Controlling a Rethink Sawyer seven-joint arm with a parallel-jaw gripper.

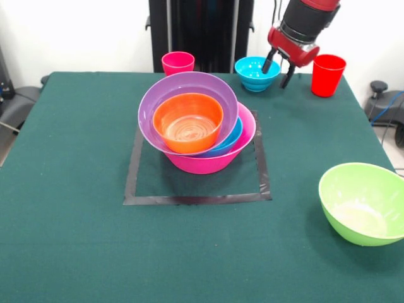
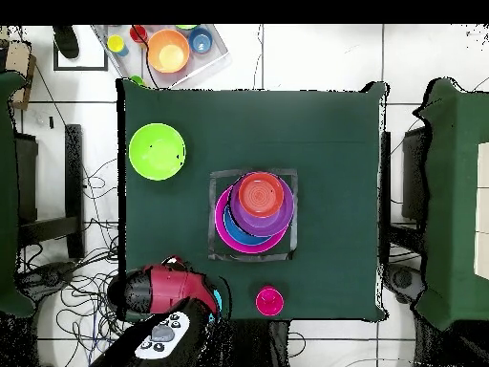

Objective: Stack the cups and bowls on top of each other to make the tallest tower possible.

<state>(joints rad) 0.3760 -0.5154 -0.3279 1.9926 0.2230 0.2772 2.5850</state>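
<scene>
The tower stands inside a black tape square [image 1: 196, 199]. Its base is a large pink bowl [image 1: 202, 165] holding a blue bowl [image 1: 232, 139], a tilted purple bowl [image 1: 154, 104] and an orange bowl [image 1: 188, 123] on top; from overhead the orange bowl [image 2: 259, 194] sits highest. A small ribbed blue bowl [image 1: 255, 72] sits at the table's back edge. My gripper [image 1: 278, 71] is open at that bowl's right rim, one finger [image 1: 269, 63] over the inside, the other outside. A pink-red cup [image 1: 178, 63] and a red cup [image 1: 327, 74] stand upright at the back.
A large lime green bowl [image 1: 363, 202] rests apart near the front right corner, seen from overhead as the green bowl [image 2: 158, 151]. Off the table, a clear bin [image 2: 201, 67] holds more coloured pieces. My arm [image 2: 158, 291] covers the table corner in the overhead view.
</scene>
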